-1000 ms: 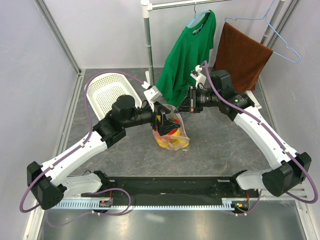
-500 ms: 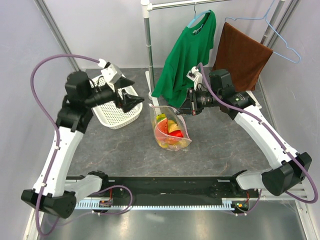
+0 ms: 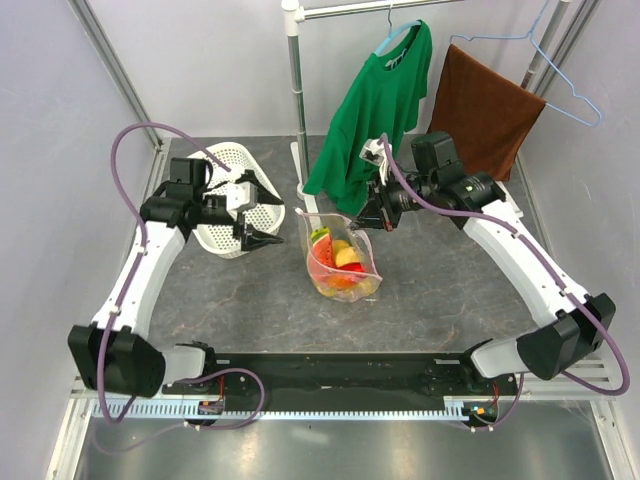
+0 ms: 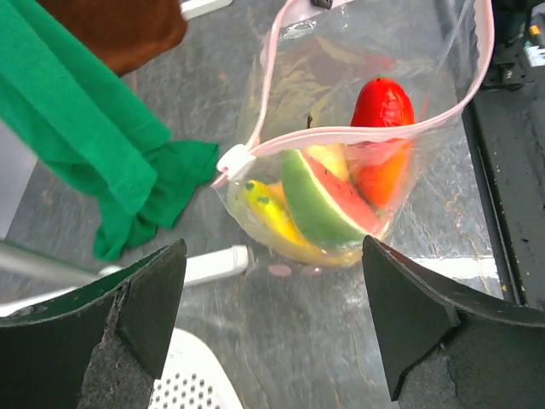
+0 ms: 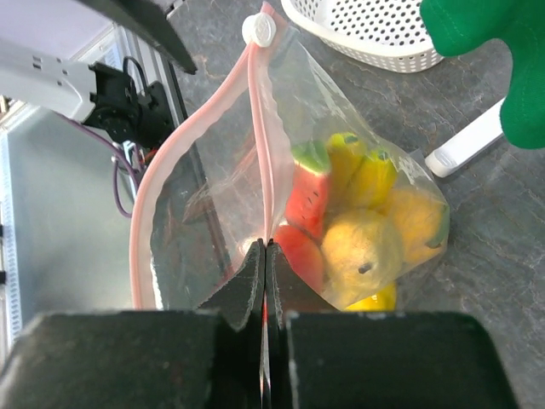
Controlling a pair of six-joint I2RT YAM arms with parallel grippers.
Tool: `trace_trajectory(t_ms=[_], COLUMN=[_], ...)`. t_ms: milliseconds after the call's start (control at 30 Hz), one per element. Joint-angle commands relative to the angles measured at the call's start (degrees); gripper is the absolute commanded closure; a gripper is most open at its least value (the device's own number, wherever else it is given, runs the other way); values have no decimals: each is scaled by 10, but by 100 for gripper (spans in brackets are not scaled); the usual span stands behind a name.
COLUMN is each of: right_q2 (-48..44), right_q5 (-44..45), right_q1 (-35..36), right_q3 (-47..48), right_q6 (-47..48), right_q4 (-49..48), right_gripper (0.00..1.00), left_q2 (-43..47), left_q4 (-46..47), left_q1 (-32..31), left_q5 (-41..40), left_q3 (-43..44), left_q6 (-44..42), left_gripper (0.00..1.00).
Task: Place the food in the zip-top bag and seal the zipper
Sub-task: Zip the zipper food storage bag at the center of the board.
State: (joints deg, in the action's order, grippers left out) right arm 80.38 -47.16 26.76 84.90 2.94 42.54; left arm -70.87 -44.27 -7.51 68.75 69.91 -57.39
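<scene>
- Left gripper (image 3: 264, 238): jaws spread; lower and nearer than half a second ago, bag (image 3: 318, 232) ahead of them.
- Right gripper (image 5: 266, 256): jaws pinching zipper (image 5: 258, 111) as before; food (image 5: 358, 243) beyond.

One zip-top bag (image 5: 204, 196), pinched in the right claw (image 5: 266, 254), holds one watermelon slice (image 4: 319, 200), one red fruit (image 4: 383, 106), several yellow fruits (image 5: 362, 247); one basket (image 3: 228, 157).

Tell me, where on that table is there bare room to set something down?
The widest bare table lies between the zip-top bag and the right arm; another patch sits between the bag and the left arm. Crowded at the back, where basket, green shirt, left hand, right hand and bag meet.
</scene>
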Motion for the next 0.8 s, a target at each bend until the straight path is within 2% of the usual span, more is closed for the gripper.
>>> trace_trajectory(t_ms=[0, 267, 400, 500, 533, 667, 767], right_q2=[7, 18, 24, 28, 27, 25, 26], right_q5=[-18, -5, -3, -2, 0, 0, 1], right_q1=[13, 24, 25, 25, 25, 25, 25], right_q3=[26, 30, 33, 35, 37, 39, 43], right_q6=[78, 109, 117, 122, 124, 131, 131], right_q4=[28, 47, 56, 58, 60, 61, 62], right_gripper=[100, 100, 100, 100, 100, 100, 100], left_q2=[-40, -135, -149, -151, -147, -103, -65], left_q4=[12, 14, 16, 23, 24, 34, 63], left_q1=[-2, -27, -48, -50, -50, -57, -59], left_q5=[89, 116, 122, 131, 138, 154, 153], left_q3=[8, 34, 31, 35, 36, 16, -1], left_q6=[-101, -46, -26, 6, 20, 61, 128], left_gripper=[10, 11, 19, 40, 51, 59, 83])
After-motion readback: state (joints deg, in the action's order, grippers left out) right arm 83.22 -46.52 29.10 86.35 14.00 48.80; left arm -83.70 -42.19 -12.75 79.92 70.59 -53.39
